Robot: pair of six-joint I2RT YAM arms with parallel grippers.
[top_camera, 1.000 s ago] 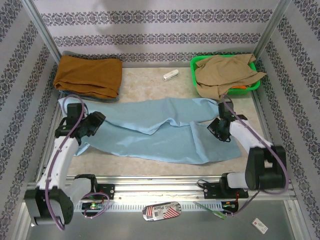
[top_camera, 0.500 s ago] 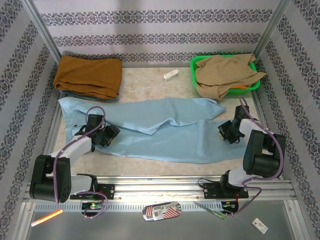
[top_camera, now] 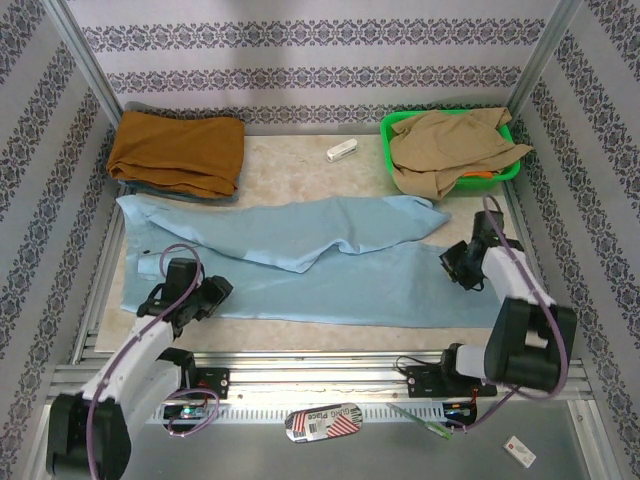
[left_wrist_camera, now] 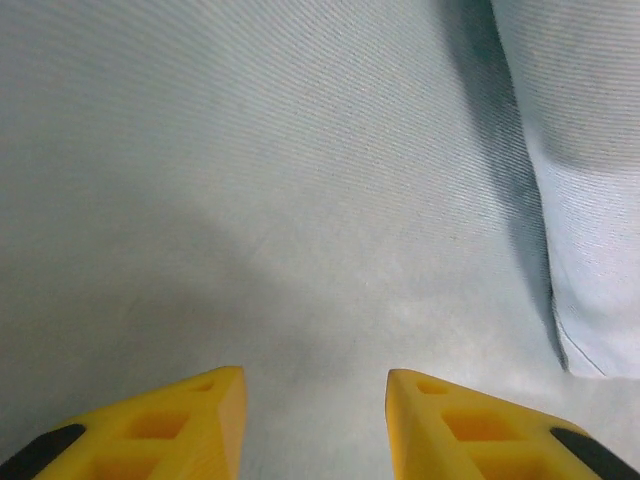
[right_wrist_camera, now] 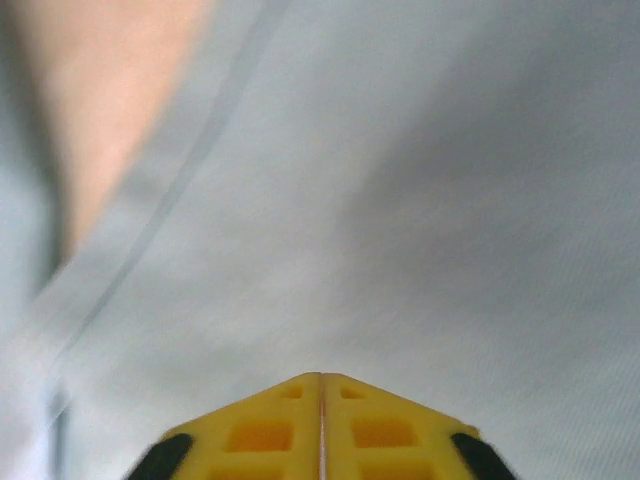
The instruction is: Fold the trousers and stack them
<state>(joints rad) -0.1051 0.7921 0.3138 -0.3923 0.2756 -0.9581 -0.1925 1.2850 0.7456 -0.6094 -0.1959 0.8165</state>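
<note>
Now my two arms have drawn outward and back, leaving the trousers [top_camera: 330,270] spread flatter across the worktop [top_camera: 290,165] (folding proper not yet begun), my left tool [top_camera: 215,295] released over the cloth, my right tool [top_camera: 457,268] clenched.

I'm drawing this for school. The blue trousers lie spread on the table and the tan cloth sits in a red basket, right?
Not quite. The basket is green, not red; the top view shows it. The blue trousers do lie spread on the table, and the tan cloth does sit in that basket.
</note>
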